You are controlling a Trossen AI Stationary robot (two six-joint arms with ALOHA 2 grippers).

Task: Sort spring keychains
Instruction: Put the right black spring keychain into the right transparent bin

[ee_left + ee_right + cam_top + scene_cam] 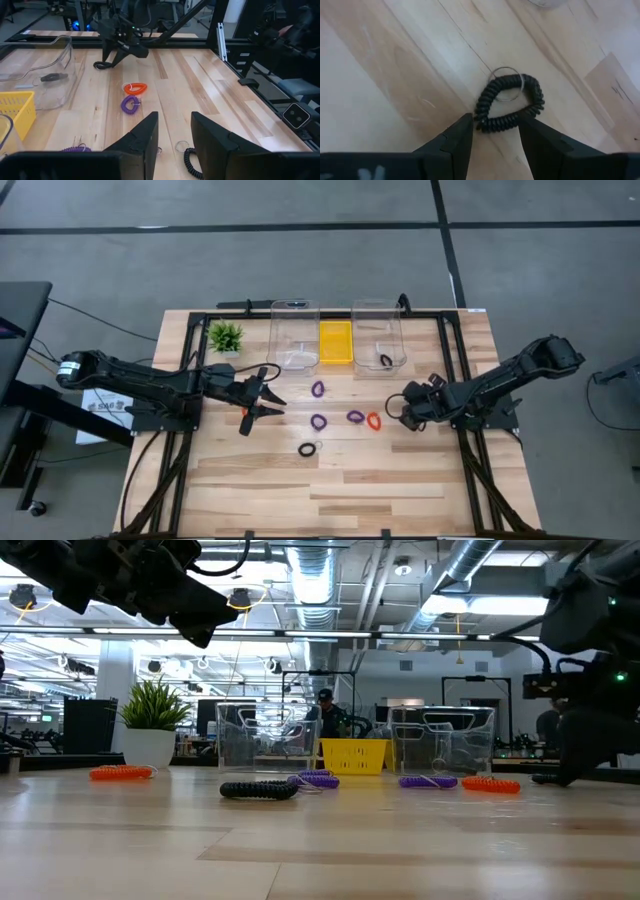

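Now, right gripper point(492, 132): open, low over table, straddling black keychain point(509, 102) right of centre.
Grip: descend straight, close on coil, not ring.
Left gripper point(262, 398): open, waiting left.
Others: purple, orange keychains point(373, 421) mid-table.

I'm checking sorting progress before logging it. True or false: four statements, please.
1. A black keychain lies in the right clear bin. True.
2. The yellow basket holds an orange keychain. False: no keychain shows in it.
3. The right gripper is open over a second black keychain on the table. True.
4. The left gripper grips a purple keychain. False: it is open, with nothing between its fingers.
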